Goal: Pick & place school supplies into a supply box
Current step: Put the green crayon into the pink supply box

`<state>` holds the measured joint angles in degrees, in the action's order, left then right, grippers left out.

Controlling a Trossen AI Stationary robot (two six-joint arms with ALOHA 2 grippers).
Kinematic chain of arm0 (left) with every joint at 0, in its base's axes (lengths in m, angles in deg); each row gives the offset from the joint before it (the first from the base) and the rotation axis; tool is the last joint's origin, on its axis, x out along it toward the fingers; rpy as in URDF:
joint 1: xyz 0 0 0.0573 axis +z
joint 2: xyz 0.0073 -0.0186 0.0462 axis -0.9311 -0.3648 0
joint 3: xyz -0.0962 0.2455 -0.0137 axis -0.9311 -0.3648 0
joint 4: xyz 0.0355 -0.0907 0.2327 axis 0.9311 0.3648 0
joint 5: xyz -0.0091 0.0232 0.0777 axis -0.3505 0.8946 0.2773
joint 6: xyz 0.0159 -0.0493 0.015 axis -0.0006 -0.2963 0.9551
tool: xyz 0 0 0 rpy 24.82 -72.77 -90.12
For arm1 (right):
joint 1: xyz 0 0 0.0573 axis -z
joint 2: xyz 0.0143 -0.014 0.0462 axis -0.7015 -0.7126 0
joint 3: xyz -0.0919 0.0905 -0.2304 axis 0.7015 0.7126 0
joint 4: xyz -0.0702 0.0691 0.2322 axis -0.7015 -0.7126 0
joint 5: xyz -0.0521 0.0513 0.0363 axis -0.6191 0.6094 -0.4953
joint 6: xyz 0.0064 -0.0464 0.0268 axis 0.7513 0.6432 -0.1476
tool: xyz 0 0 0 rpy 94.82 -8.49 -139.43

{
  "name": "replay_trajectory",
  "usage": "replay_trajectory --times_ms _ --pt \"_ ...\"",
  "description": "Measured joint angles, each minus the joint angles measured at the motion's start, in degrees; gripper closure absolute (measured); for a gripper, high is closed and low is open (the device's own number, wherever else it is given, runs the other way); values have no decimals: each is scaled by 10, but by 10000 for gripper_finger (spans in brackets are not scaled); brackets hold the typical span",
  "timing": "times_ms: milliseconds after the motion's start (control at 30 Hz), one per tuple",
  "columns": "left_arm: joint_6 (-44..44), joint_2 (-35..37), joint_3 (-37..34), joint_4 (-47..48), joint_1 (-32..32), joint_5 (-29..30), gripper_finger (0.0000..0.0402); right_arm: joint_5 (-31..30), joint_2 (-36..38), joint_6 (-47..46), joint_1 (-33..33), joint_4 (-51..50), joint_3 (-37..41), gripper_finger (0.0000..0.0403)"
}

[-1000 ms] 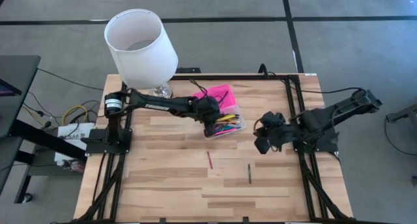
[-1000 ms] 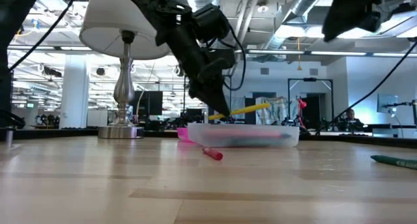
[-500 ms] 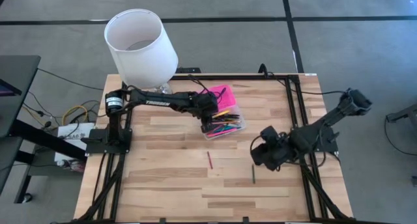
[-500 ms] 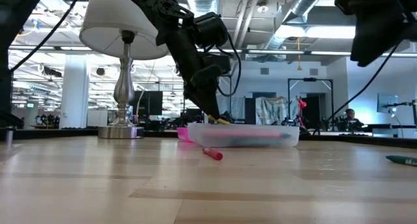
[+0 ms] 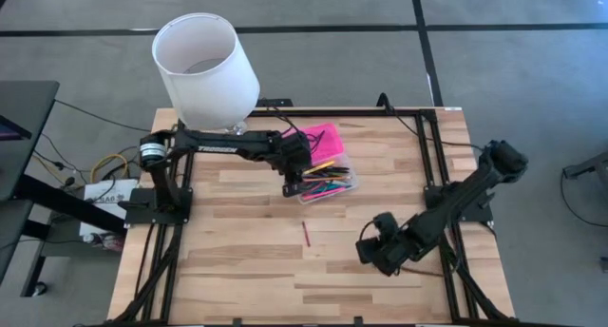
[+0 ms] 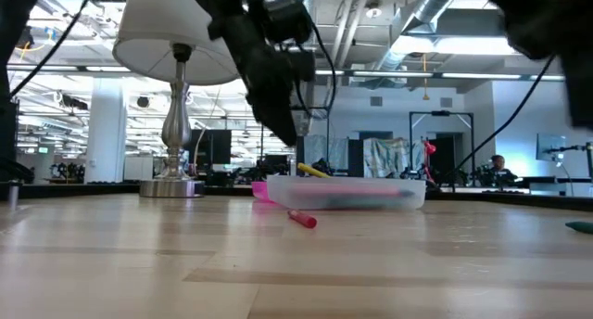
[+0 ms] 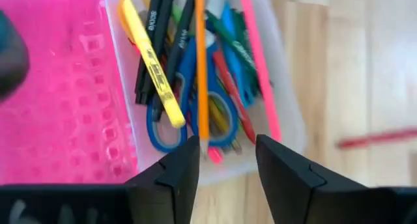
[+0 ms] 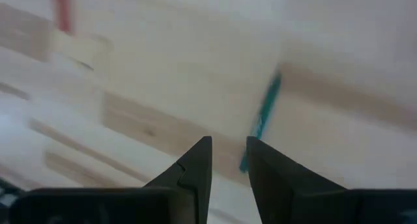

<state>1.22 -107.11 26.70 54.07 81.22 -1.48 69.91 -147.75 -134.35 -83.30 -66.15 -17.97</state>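
Left tool (image 7: 227, 160) hung released over the clear-based, pink-lidded supply box (image 5: 327, 175) mid-frame; right tool (image 8: 229, 160), jaws parted and empty, should straddle the thin green pen (image 8: 262, 120) squarely before closing.

My left gripper (image 7: 225, 160) hangs with fingers parted — my right gripper (image 8: 228, 160) reaches low, fingers slightly apart.

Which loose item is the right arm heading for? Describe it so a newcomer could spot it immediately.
Start at the wooden table and find the clear plastic supply box with its pink lid. On the bare boards well away from it lies a thin green pen, just ahead of the right gripper. The only other loose item, a red-pink pen, lies nearer the box.
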Motion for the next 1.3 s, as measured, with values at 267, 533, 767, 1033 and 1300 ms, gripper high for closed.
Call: replay_trajectory --times_ms 267,533,767,1033,1300 --pt "39 90 0 28 -25 9 260 45 -75 -90 -22 15 -20 314" --pt "39 136 0 32 -45 10 260 76 -137 -102 -12 12 -28 314" --pt "39 143 0 35 -60 10 260 74 -143 -111 -8 2 -28 314" --pt "39 143 0 38 -66 10 260 66 -143 -109 0 -32 -27 314" --pt "39 143 0 45 -67 9 260 58 -143 -95 11 2 -9 314"
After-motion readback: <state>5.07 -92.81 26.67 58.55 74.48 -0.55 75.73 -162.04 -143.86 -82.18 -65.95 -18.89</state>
